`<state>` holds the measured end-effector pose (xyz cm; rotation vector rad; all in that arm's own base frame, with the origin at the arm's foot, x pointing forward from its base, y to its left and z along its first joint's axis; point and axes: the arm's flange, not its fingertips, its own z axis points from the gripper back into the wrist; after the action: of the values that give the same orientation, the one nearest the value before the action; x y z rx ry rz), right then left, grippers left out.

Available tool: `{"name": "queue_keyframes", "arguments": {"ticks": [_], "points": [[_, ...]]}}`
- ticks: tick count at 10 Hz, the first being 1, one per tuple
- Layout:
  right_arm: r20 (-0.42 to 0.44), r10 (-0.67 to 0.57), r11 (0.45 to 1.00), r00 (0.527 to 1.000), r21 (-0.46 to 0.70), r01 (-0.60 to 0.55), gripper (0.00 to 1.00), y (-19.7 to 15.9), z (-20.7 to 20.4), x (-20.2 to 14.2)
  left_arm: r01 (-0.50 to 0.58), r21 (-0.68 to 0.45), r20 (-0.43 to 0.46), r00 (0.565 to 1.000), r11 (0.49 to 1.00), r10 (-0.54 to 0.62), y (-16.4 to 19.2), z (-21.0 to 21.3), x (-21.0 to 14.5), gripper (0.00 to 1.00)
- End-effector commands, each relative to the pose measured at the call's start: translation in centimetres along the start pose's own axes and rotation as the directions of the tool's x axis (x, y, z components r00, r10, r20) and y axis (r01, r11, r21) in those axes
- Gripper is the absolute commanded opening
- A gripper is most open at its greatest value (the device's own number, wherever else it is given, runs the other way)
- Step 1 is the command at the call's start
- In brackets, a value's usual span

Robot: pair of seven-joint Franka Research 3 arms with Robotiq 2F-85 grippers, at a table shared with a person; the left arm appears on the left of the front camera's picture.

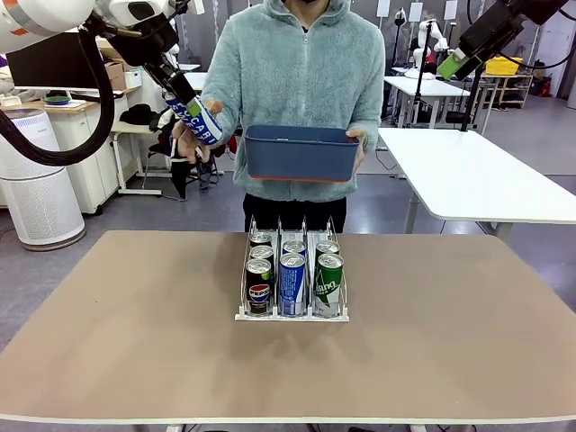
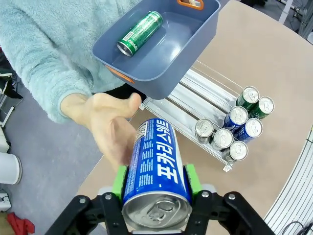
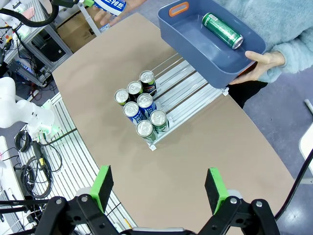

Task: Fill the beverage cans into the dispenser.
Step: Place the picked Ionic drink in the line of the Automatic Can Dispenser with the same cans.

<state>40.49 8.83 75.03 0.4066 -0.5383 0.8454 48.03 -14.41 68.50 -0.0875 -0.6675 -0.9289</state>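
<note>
On the near side, the brown table (image 1: 135,342) carries the small clear three-lane can dispenser with a white base (image 1: 292,318). Seven slim silver-topped cans stand upright in it, crowded toward its near end. Three are in the lane on the robot's left, led by a black Pepsi can (image 1: 259,290). Two stand in the middle lane, led by a blue can (image 1: 292,286), and two in the right lane, led by a green can (image 1: 328,286). Beyond it, at the table's far edge, a person in a fuzzy pale-teal hoodie (image 1: 301,72) holds a dark-blue rectangular plastic bin (image 1: 301,157) in the air, above the dispenser's rear end. One hand (image 1: 357,144) grips its side, and a lone green can with white lettering (image 2: 140,33) lies on its side inside. Level with the bin, on the robot's left, the left gripper (image 1: 193,112) has its fingers clamped on the sides of a blue Pocari Sweat can (image 1: 202,123), which is tilted and well above the table. The person's other hand (image 2: 110,129) is open right beside that can, and I cannot tell whether it touches. Farthest and highest, off to the right, the right gripper (image 1: 450,65) hangs with its fingers spread wide and nothing between them.
</note>
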Motion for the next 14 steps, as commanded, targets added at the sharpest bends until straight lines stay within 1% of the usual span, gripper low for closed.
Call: {"name": "queue_keyframes", "arguments": {"ticks": [1,10,11,12,13,14], "points": [[-0.003,0.0,1.0,1.0,0.004,0.0,1.0,0.0,-0.1,-0.1,0.012,0.004,0.003,1.0,1.0,-0.012,0.1,0.3,-0.1,0.41],[-0.003,0.0,1.0,1.0,0.004,0.0,1.0,0.0,-0.1,-0.1,0.012,0.004,0.003,1.0,1.0,-0.012,0.1,0.3,-0.1,0.41],[-0.003,0.0,1.0,1.0,0.004,0.0,1.0,0.0,-0.1,-0.1,0.0,0.0,0.0,1.0,1.0,0.0,0.0,0.0,0.0,0.57],[-0.003,0.0,1.0,1.0,0.004,0.0,1.0,0.0,-0.1,-0.1,-0.066,0.007,-0.064,0.996,0.998,0.067,-2.8,0.5,0.4,0.57],[-0.003,0.0,1.0,1.0,0.004,0.0,1.0,0.0,-0.1,-0.1,-0.089,0.024,-0.069,0.993,0.996,0.091,-4.5,-1.1,1.8,0.57],[-0.003,0.0,1.0,1.0,0.004,0.0,1.0,0.0,-0.1,-0.1,-0.045,0.019,-0.089,0.995,0.999,0.047,-4.3,-1.7,1.5,0.57]]}}
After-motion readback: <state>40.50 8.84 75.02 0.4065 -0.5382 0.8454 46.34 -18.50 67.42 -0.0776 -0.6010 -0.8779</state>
